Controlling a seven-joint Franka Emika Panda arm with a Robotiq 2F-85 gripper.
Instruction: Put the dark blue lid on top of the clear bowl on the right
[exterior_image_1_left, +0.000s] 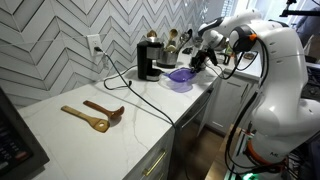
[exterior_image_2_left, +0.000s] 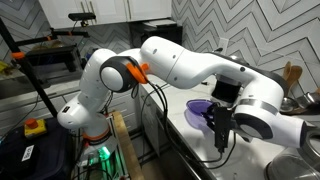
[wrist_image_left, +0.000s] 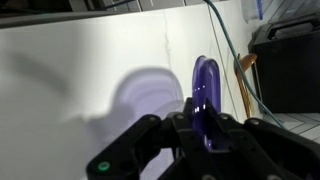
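In the wrist view my gripper (wrist_image_left: 205, 128) is shut on the dark blue lid (wrist_image_left: 204, 95) and holds it on edge, upright between the fingers. The clear bowl sits on the white counter just behind and left of the lid, pale and see-through. In both exterior views the gripper (exterior_image_1_left: 204, 62) (exterior_image_2_left: 220, 135) hangs over the counter beside a purple round shape (exterior_image_1_left: 180, 78) (exterior_image_2_left: 200, 108). There I cannot tell the lid from the bowl.
A black coffee maker (exterior_image_1_left: 148, 60) and a holder of wooden utensils (exterior_image_1_left: 172, 40) stand by the tiled wall. Wooden spoons (exterior_image_1_left: 95, 115) lie on the white counter (exterior_image_1_left: 70, 130). A black cable (exterior_image_1_left: 130, 88) crosses it. A black box (wrist_image_left: 290, 70) shows at the right of the wrist view.
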